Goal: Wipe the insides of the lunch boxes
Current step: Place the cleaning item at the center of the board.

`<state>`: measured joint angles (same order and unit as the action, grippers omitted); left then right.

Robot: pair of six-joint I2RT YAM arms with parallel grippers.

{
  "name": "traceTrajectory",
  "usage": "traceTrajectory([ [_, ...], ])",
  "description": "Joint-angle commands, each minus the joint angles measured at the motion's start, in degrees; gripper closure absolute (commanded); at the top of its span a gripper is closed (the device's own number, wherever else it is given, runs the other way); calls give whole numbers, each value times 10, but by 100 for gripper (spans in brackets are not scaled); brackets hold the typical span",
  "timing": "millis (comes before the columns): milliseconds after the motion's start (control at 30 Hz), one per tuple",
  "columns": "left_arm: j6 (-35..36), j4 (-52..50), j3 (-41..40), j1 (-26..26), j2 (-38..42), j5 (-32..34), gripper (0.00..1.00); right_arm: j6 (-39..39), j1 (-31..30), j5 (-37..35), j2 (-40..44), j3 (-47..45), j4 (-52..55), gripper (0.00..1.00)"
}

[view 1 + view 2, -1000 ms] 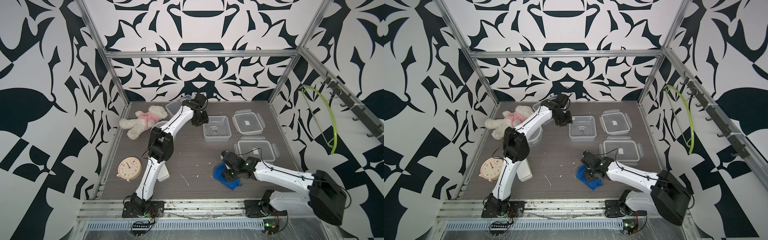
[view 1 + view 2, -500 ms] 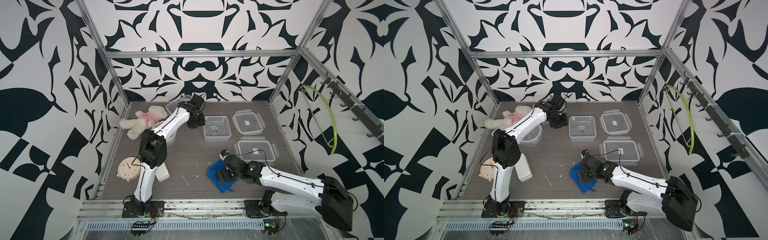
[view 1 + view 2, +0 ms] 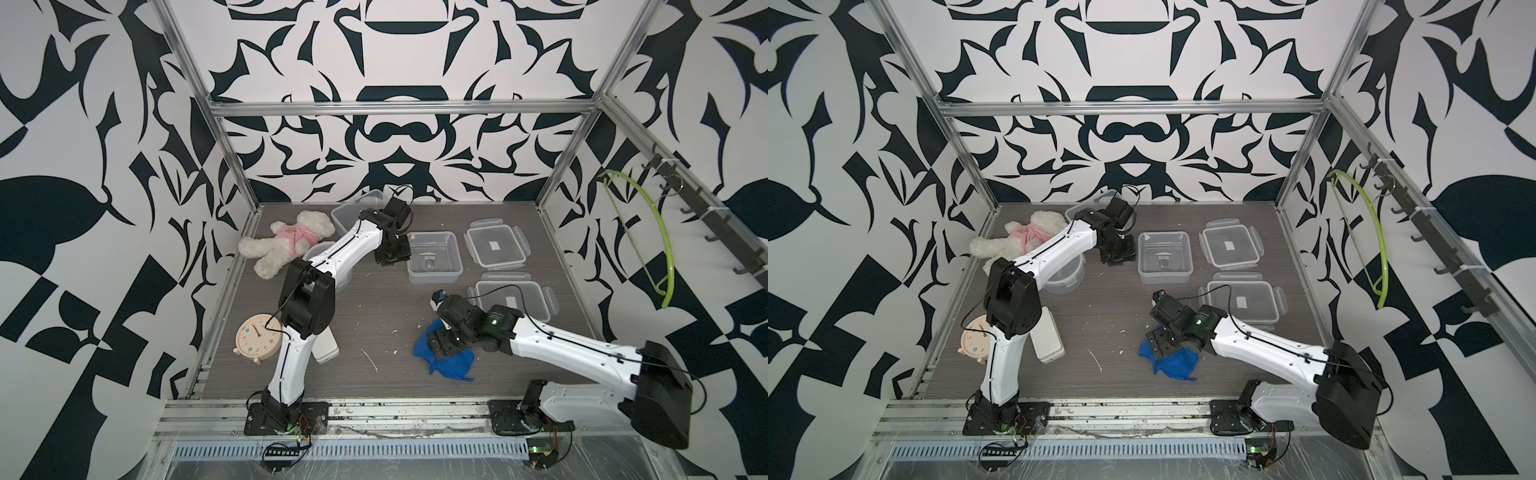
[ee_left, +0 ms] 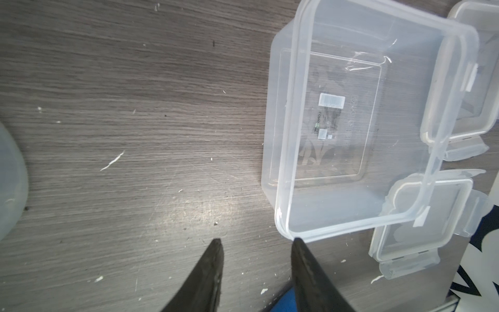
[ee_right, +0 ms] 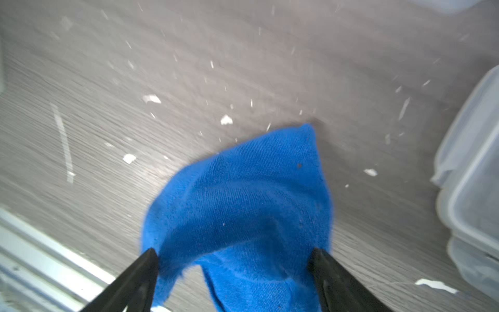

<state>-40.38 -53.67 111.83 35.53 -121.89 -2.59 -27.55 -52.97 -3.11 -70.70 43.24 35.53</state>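
We see the middle lunch box [image 3: 434,257], clear, rectangular and lidless, on the far half of a grey wood-grain table [image 3: 374,311]. It holds nothing, and a label shows through its base. The back lunch box [image 3: 355,210], also rectangular and lidless, sits against the rear wall, partly hidden by the left arm. The round lunch box [image 3: 1065,276] lies under that arm's forearm. Just right of the middle box lie two stickered lids, the far lid [image 3: 494,246] and the near lid [image 3: 513,301].

The left gripper [image 4: 255,243] hangs beside the middle box, its jaws partly apart and empty. One fingertip sits at the box's corner; we cannot tell whether it touches.

Toward the front, the blue cloth [image 5: 243,189] lies crumpled on the table. The right gripper [image 5: 233,252] is low over it, jaws spread wide on either side and not pinching it.

We judge that the wiping is not under way. The lids are off, but the cloth must be picked up and carried into a box. We cannot tell whether any box has been wiped already.

Further out are a teddy bear [image 3: 291,241], a clock [image 3: 255,338] and a white case [image 3: 328,351].
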Motion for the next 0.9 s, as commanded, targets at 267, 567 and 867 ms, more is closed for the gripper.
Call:
traceTrajectory([
  [267, -1, 7, -120, 54, 108, -45, 59, -5, 0, 31, 52, -38, 64, 6],
  [567, -80, 168, -290, 188, 146, -151, 76, -33, -1, 17, 82, -69, 35, 6],
  [867, -188, 373, -398, 233, 118, -246, 81, -87, 0, -1, 112, -103, -8, 8],
])
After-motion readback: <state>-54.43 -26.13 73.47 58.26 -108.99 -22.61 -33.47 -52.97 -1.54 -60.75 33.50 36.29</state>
